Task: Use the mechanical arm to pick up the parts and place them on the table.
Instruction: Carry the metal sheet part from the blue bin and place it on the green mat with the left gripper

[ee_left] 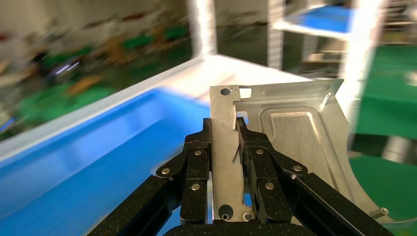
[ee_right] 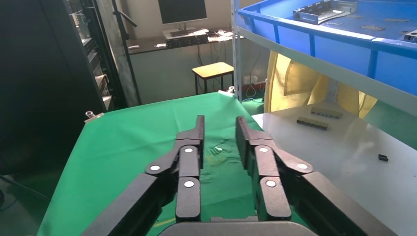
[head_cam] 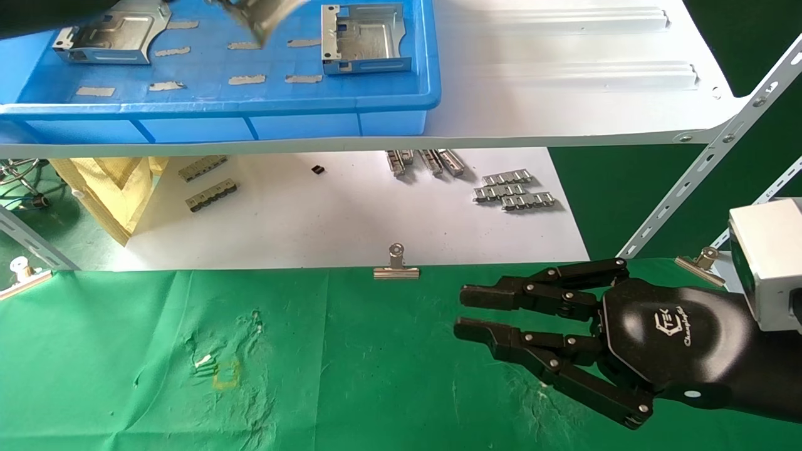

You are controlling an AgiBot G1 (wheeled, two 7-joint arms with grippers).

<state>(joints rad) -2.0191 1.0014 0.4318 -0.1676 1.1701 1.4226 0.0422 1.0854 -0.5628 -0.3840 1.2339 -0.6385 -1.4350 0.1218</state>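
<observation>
**Bracket pinched by one flange, high over the tray**

The wrinkled green cloth bench (head_cam: 326, 363) lies bare below. Over the blue plastic tray (head_cam: 401, 94), the left pincer (ee_left: 235, 129) pinches a silvery sheet-metal bracket (ee_left: 295, 142) by its flange, plate on edge. It looks stiff, light, slick; two more brackets (head_cam: 363, 39) remain. The right pincer (head_cam: 467, 311) hovers barely open, empty.
</observation>
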